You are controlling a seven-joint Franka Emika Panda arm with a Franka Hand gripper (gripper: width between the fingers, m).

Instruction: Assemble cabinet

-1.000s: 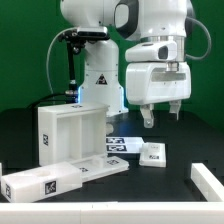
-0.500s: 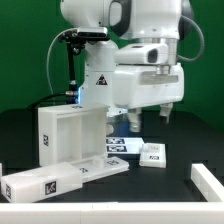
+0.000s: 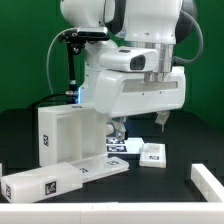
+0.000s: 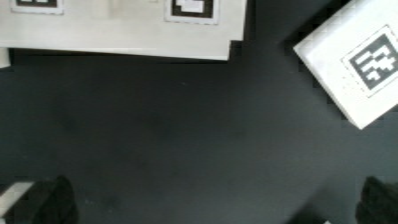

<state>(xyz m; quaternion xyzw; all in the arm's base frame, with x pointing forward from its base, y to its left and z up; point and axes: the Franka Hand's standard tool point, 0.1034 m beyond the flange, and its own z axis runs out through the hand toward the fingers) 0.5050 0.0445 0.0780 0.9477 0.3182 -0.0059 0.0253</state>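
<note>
The cabinet lies in loose white tagged pieces on the black table. A tall open box piece [image 3: 64, 134] stands at the exterior view's left. A long tray-like piece [image 3: 62, 178] lies in front of it. A small block [image 3: 152, 154] lies right of the middle and also shows in the wrist view [image 4: 363, 62]. My gripper [image 3: 137, 127] hangs open and empty above the table, between the box piece and the small block. In the wrist view its dark fingertips [image 4: 43, 201] stand far apart over bare black table, and the gripper [image 4: 214, 205] holds nothing.
The marker board [image 3: 122, 146] lies flat under the gripper and shows in the wrist view [image 4: 121, 32]. Another white piece [image 3: 208, 180] sits at the front right edge. The robot base and a camera stand [image 3: 68, 70] are behind the box piece.
The arm has swung toward the exterior view's left and nearer the camera. The gripper has moved left and a little lower, still open and empty. The pieces have not moved.
</note>
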